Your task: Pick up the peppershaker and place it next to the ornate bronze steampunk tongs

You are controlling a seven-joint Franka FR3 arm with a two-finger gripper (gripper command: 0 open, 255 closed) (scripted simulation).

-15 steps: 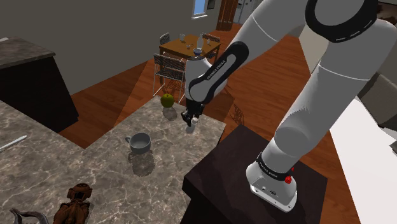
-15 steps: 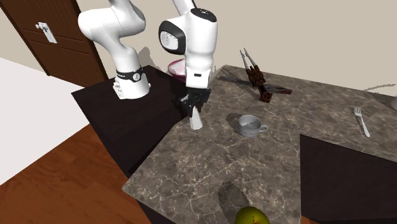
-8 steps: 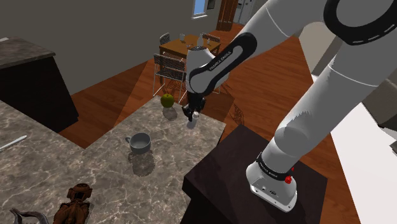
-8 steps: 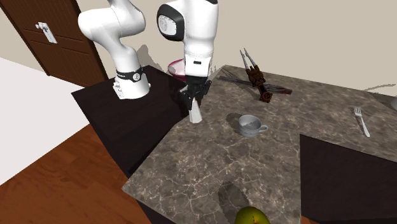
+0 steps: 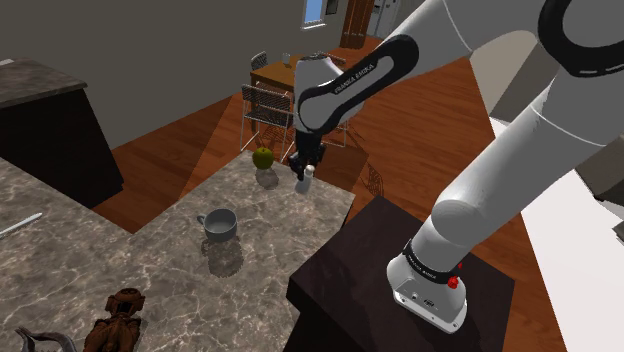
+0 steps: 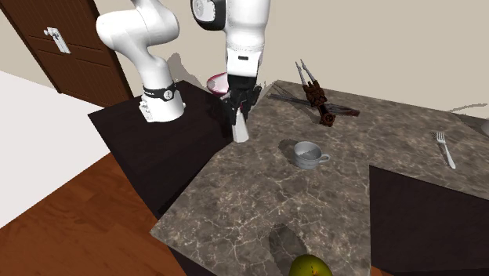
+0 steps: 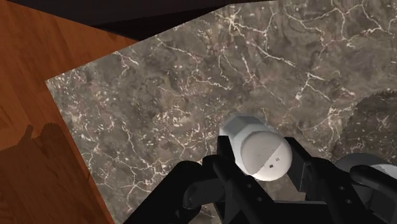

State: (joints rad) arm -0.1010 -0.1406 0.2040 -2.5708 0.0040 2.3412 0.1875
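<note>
The white cone-shaped pepper shaker (image 5: 306,181) (image 6: 241,130) (image 7: 257,149) hangs a little above the marbled counter (image 5: 150,260), near the edge beside the stand. My black gripper (image 5: 302,172) (image 6: 240,116) (image 7: 258,158) is shut on its upper part, one finger on each side. The bronze steampunk tongs (image 5: 113,322) (image 6: 316,96) lie far along the counter, at the shoulder view's lower left and in the second exterior view's upper middle. They are well apart from the shaker.
A grey cup (image 5: 219,225) (image 6: 310,154) stands on the counter between shaker and tongs. A green fruit (image 5: 263,157) (image 6: 308,267) sits at the counter's far corner. A fork (image 6: 444,149) lies further off, and a pink bowl (image 6: 217,81) sits behind the arm. Wooden floor lies beyond the counter edge.
The gripper has risen with the shaker held in it and drifted slightly toward the tongs' end of the counter. Cup, fruit and tongs have not moved.
</note>
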